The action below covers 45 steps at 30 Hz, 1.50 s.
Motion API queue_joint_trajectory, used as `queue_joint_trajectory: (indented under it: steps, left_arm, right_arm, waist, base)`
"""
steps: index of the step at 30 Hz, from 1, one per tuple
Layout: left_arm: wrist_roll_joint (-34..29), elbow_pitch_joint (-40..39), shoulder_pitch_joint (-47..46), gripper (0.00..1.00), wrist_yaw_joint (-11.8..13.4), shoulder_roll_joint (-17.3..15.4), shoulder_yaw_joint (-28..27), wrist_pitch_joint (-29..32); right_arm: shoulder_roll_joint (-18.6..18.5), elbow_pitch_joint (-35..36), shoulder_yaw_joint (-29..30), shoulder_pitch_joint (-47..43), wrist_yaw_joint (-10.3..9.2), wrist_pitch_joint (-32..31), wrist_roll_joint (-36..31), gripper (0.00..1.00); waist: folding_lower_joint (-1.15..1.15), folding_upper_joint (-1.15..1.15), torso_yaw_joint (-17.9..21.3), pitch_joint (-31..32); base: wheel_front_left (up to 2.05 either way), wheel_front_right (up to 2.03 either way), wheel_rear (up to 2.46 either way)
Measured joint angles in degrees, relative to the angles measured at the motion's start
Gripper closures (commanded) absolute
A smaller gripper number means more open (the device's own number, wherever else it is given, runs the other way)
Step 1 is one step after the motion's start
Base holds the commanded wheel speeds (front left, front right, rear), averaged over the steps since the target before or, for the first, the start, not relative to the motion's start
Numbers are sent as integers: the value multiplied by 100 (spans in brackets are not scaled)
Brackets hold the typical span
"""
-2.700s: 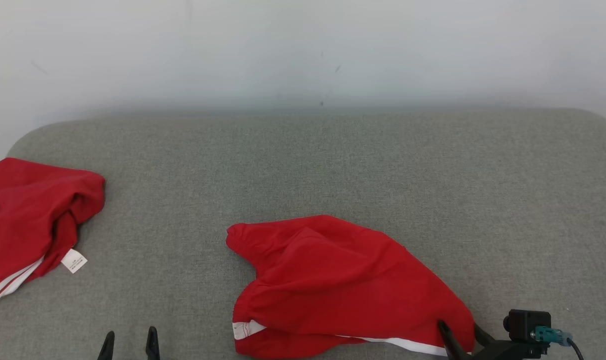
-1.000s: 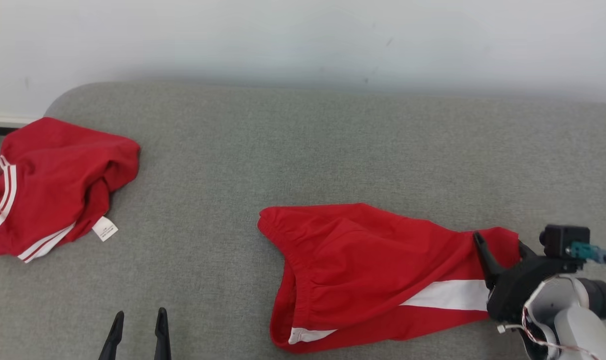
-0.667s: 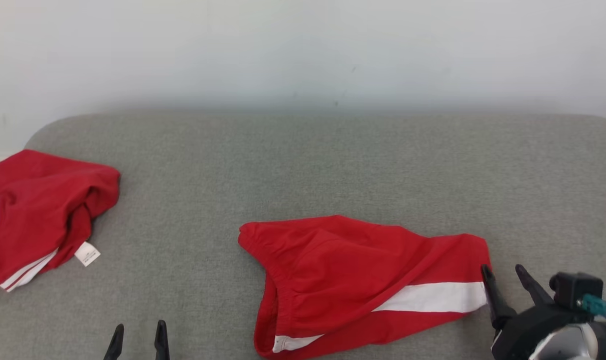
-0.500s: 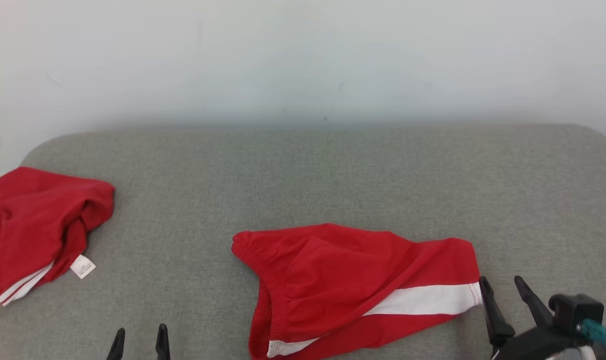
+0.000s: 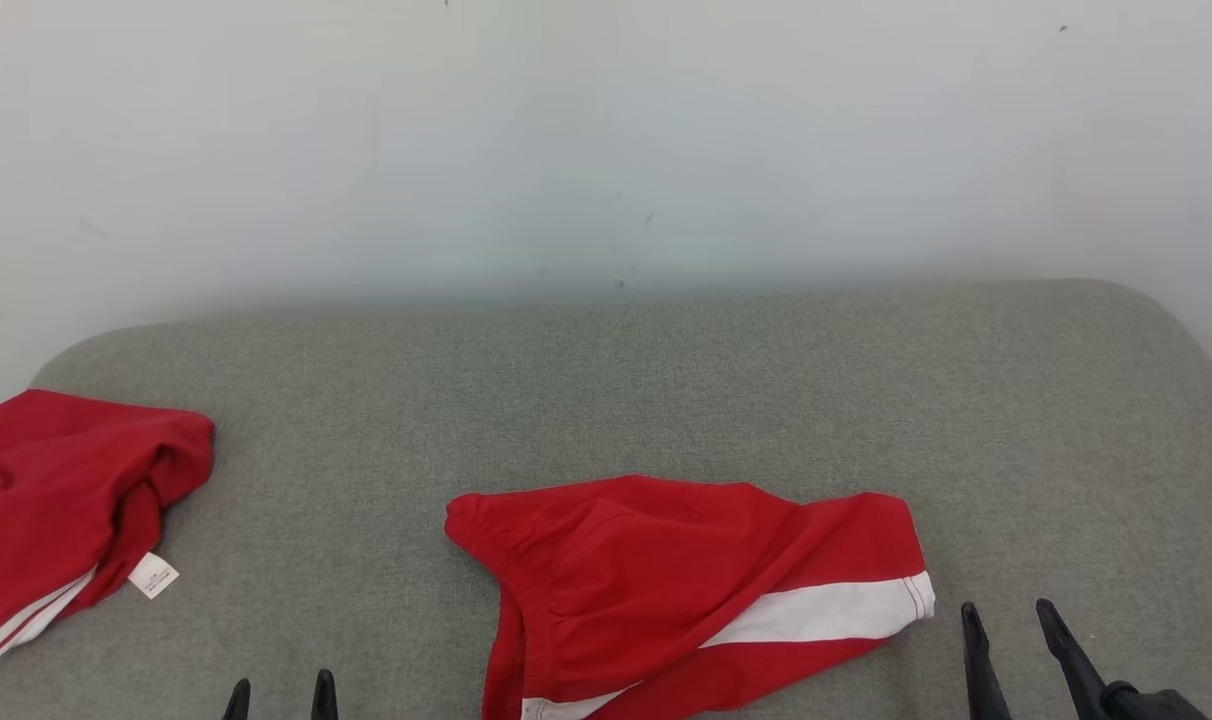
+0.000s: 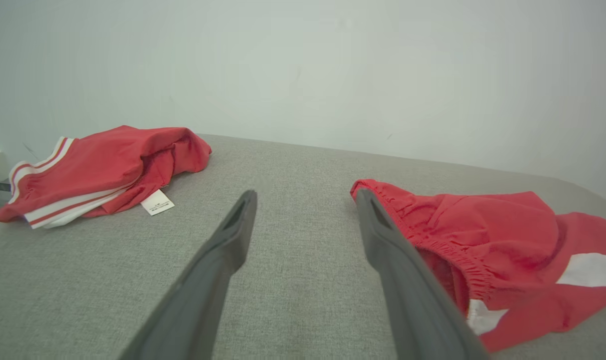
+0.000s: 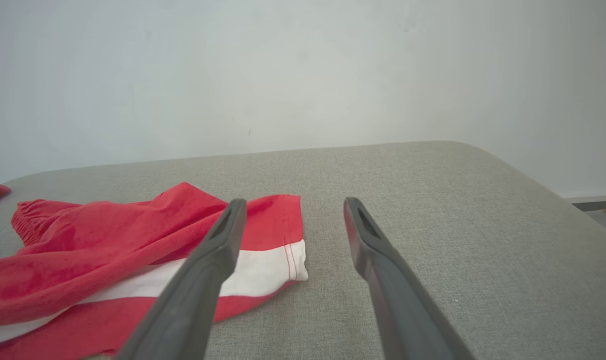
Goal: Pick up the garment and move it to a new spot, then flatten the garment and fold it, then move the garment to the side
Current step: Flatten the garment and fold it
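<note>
The red shorts point(image 5: 686, 590) lie crumpled on the near middle of the grey upholstered pad point(image 5: 666, 380). Their elastic waistband points left and the white-striped leg hem points right. The shorts' lower edge runs off the bottom of the head view.

The right gripper point(image 5: 1006, 606) sits just right of that hem, clear of the cloth, with its fingers spread and nothing between them. The left gripper point(image 5: 280, 682) is also spread and empty, on bare fabric to the left of the waistband.

Open pad stretches behind the shorts to the white wall point(image 5: 606, 130) and right to the rounded far corner. A second red garment point(image 5: 66, 500) with white stripes is bunched at the left edge. Its white label point(image 5: 153, 576) carries print too small to read.
</note>
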<state>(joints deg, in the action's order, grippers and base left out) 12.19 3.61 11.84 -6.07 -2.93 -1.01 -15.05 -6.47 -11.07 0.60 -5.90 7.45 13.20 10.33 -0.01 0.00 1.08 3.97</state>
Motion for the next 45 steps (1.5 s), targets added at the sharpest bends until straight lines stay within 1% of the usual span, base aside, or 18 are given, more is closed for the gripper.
queue_joint_trajectory:
  steps: [6, 13, 19, 34, 36, 39, 45]
  left_arm:
    - [0, 223, -1, 0, 53, 0, -54, 0]
    - [1, 315, -1, 0, 103, 1, -75, 0]
    - [0, 335, 1, 0, 102, 1, -66, 0]
    - [-57, 364, -2, 0, 52, 0, 21, 0]
    - [-59, 391, -3, 0, 41, -1, 120, 0]
    - [-100, 494, -18, 0, -53, -1, 391, 0]
    - [-53, 989, -242, 0, -135, -53, 1243, 0]
  right_arm:
    - [89, 26, -75, -245, 0, 111, -230, 0]
    - [197, -81, -104, -313, 0, 126, -245, 0]
    - [209, -102, -73, -277, 0, 126, -245, 0]
    - [219, -137, -97, -235, 0, 87, -200, 0]
    - [214, -158, -97, -207, 0, 16, -179, 0]
    - [166, -209, -77, -130, 0, -151, -103, 0]
    - [11, -326, -63, 119, 0, -516, -23, 0]
  waist:
    - [0, 0, 49, 49]
    - [1, 0, 175, 77]
    - [1, 0, 219, 63]
    - [1, 0, 180, 29]
    - [1, 0, 187, 20]
    - [1, 0, 193, -6]
    - [1, 0, 210, -82]
  base:
    - [0, 0, 0]
    - [0, 0, 0]
    - [0, 0, 0]
    - [0, 0, 0]
    - [0, 0, 0]
    - [0, 0, 0]
    - [0, 0, 0]
